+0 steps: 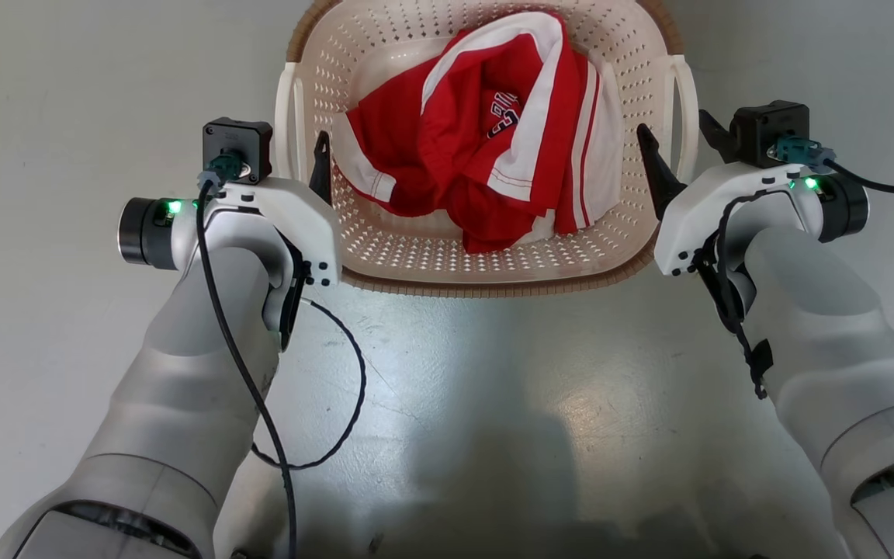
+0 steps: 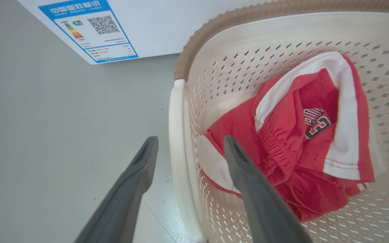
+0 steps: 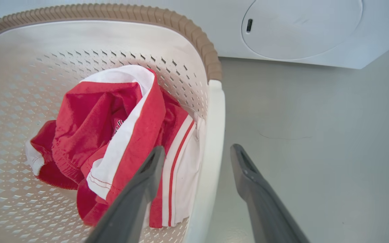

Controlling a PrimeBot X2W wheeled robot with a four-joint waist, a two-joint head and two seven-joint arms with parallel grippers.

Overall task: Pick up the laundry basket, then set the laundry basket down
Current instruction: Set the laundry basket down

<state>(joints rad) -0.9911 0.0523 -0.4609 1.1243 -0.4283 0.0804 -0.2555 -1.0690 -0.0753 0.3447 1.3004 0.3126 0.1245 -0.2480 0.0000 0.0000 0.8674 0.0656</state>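
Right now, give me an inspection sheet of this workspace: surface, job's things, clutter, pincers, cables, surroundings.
Surface: floor, glossy grey, lightly scuffed.
Job's things: basket on the floor, red-and-white garment inside.
Clutter: nothing seen.
Pincers: left pincer open, astride the left handle; right pincer open, astride the right handle; neither grips.
Cables: black cable loops off the left forearm; second cable runs from the right wrist.
Surroundings: white washer beyond the basket; energy label on a white panel.
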